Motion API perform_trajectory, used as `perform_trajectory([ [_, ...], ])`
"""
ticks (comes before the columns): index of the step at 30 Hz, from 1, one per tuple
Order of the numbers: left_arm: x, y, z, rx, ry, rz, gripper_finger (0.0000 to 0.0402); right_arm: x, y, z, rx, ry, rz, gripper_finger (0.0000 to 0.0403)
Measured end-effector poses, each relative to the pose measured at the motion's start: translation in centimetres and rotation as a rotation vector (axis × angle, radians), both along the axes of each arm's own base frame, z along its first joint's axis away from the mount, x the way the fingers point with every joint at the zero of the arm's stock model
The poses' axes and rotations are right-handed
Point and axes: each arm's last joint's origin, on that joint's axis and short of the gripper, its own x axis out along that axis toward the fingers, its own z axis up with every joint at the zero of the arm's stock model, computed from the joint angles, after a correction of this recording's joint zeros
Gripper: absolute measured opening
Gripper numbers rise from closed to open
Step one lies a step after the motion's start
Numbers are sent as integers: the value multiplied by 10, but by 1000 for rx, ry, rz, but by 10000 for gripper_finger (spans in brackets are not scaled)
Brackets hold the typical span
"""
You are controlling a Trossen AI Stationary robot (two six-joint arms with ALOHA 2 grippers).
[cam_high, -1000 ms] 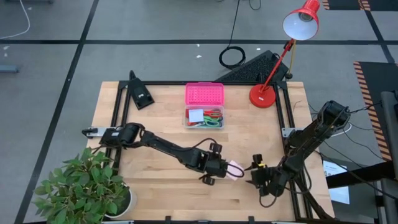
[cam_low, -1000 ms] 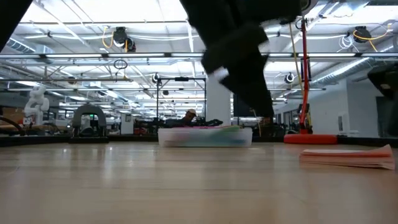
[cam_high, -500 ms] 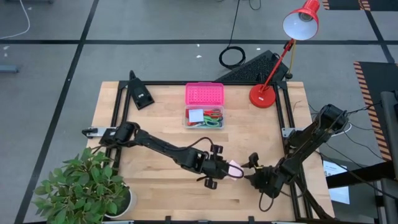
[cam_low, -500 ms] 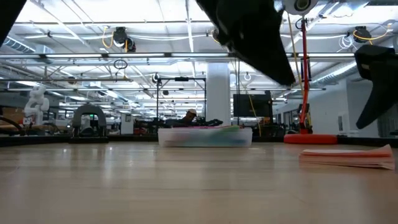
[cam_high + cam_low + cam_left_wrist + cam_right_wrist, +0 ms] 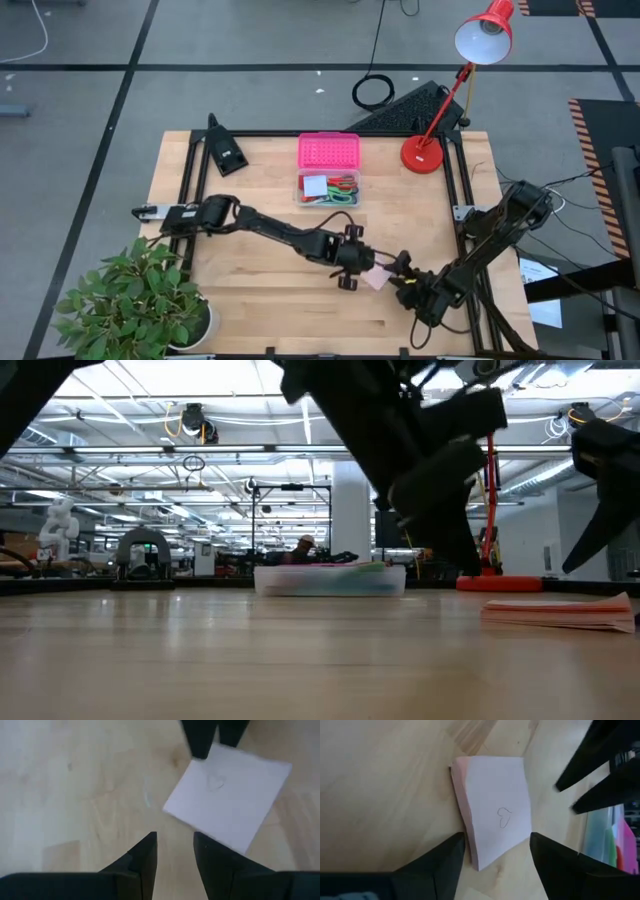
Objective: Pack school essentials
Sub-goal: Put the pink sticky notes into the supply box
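Notepad, the pink one, lies flat on the table, near the front and well apart from the box. It is not packed yet. The box already holds some things: scissors with red and green handles and a small white and blue pad can be seen inside. Its pink lid lies open behind it. So part of the job looks done, and the notepad is what is left to go in.

Both arms meet at the notepad. The left pincer hovers just beside one edge with its fingers apart, holding nothing. The right pincer is spread wide around the other end of the notepad and has not closed on it.

From above, the notepad is partly hidden by the two arms. The wrist views show it much better: a little heart is drawn on the top sheet, and the right wrist view shows the pink stack of pages under it. The low view shows the notepad lying flat and thin on the table, with the box far behind it.
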Motion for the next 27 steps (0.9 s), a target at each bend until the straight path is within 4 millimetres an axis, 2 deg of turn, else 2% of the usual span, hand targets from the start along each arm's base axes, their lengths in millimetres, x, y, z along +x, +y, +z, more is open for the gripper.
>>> perform_trajectory([
  [5, 7, 6, -14, -69, 7, -38, 131, 0, -2, -4, -62, 23, 33, 213],
  [16, 13, 12, -30, -98, 8, -75, 131, 2, -5, -5, -102, 54, 54, 181],
  [27, 13, 14, -36, -106, 29, -67, 131, 2, -5, -6, -89, 87, 80, 110],
])
